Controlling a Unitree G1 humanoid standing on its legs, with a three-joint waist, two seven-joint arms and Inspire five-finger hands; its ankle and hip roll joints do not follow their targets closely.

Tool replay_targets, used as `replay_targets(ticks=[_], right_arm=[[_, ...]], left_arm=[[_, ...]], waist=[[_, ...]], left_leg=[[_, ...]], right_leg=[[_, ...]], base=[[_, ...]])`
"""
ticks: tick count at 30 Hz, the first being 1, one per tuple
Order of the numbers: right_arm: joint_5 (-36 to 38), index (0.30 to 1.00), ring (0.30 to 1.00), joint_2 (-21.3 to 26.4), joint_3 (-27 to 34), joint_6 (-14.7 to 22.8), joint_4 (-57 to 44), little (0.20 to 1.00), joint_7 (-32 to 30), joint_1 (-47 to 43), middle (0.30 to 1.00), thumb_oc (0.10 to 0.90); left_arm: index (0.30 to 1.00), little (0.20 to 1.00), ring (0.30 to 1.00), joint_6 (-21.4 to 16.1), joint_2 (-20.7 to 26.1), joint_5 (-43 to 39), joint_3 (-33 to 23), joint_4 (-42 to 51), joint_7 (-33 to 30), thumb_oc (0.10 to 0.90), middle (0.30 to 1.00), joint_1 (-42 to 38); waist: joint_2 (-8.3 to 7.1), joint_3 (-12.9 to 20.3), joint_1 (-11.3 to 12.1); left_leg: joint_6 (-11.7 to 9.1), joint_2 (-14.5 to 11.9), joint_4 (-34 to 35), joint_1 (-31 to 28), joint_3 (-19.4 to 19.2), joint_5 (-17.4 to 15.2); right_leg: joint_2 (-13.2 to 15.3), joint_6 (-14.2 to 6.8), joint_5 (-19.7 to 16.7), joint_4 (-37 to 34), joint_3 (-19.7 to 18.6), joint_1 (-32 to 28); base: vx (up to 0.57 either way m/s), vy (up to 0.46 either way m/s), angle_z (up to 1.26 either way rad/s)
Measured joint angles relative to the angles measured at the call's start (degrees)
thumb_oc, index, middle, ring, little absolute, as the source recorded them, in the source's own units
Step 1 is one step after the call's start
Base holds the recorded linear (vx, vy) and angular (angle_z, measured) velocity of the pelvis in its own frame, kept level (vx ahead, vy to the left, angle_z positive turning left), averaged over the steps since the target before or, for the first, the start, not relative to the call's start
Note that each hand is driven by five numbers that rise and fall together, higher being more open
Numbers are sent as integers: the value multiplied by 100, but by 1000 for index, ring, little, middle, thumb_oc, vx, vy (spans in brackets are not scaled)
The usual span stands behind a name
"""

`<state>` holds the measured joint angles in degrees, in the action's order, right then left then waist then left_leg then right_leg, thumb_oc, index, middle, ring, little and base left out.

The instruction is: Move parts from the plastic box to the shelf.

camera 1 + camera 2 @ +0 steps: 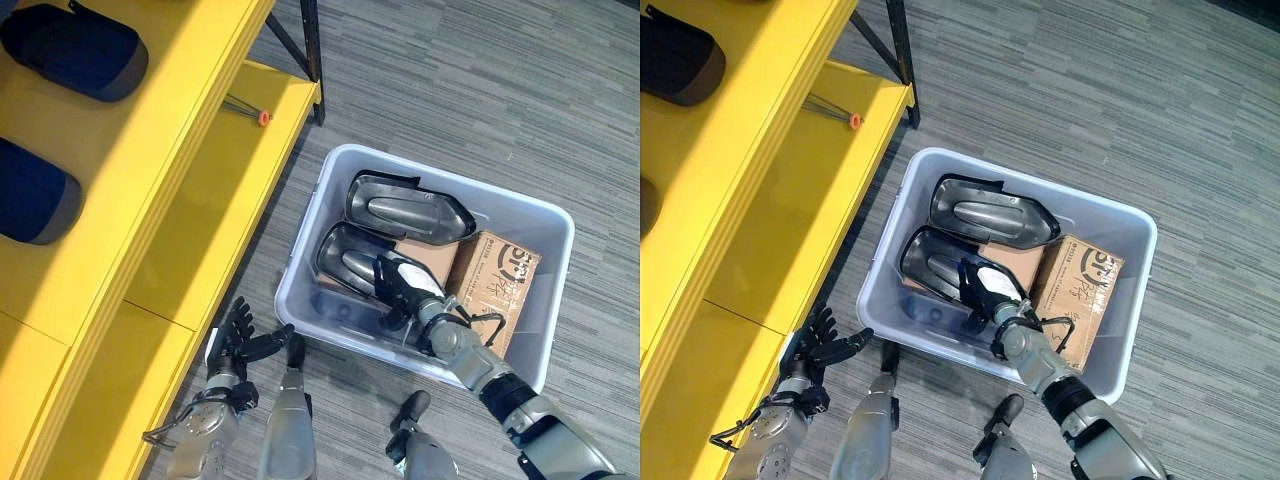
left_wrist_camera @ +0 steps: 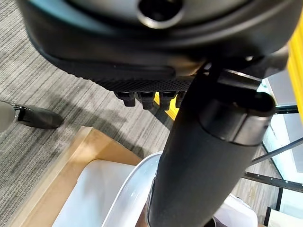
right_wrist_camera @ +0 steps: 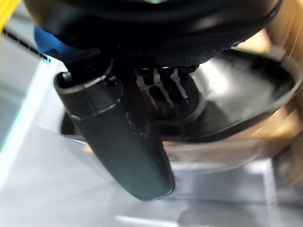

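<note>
Nearest the camera, the left robot hand (image 1: 240,338) is seen hovering over the floor between the yellow shelf (image 1: 190,215) and the plastic box (image 1: 545,300), fingers spread and relaxed, nothing held. Over in the box, the right robot hand (image 1: 400,285) is laid on the nearer black part (image 1: 345,262); from the wrist view the fingers (image 3: 163,87) look extended onto the shell rather than wrapped round it, so a proper grip probably isn't made yet. A second black part (image 1: 405,208) is lying just behind it, and both are propped on cardboard boxes (image 1: 495,280), touching each other. Trouble could be expected from that: the shell is smooth and curved, so it may well be pushed sideways or slipped out of a half-closed grasp, and the far part could get dragged along or knocked since they overlap. The box wall might also be clipped on the way out. Printing can be made out on the cardboard, but it's too small to be read reliably.
</note>
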<state>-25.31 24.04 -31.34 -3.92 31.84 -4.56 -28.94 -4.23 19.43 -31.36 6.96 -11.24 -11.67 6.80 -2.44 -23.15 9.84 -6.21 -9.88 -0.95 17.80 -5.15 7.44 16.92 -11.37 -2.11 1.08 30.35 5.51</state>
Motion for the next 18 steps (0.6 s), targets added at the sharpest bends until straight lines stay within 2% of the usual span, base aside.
replay_targets(ticks=[8,15,18], right_arm=[[-396,1000,1000,489,-349,259,-289,1000,478,-85,1000,900],[-414,1000,1000,938,-693,528,-477,1000,853,-277,1000,900],[-634,1000,1000,1259,-973,631,-553,1000,1007,-435,1000,900]], left_arm=[[1000,1000,1000,-2,3,0,2,0,166,900,1000,-133],[1000,1000,1000,-7,15,0,2,1,331,900,1000,-142],[1000,1000,1000,-9,24,0,2,1,365,900,1000,-140]], waist=[[-43,-27,-5],[-93,-53,-1],[-135,-75,18]], left_leg=[[1,0,0,-4,-2,0],[1,-1,-1,-4,1,0],[1,0,-2,-1,4,0]], right_leg=[[0,0,0,-1,-1,-2],[-2,1,-3,1,-1,-5],[-2,1,-3,1,2,-5]], base=[[0,0,0],[0,0,0],[0,0,0]])
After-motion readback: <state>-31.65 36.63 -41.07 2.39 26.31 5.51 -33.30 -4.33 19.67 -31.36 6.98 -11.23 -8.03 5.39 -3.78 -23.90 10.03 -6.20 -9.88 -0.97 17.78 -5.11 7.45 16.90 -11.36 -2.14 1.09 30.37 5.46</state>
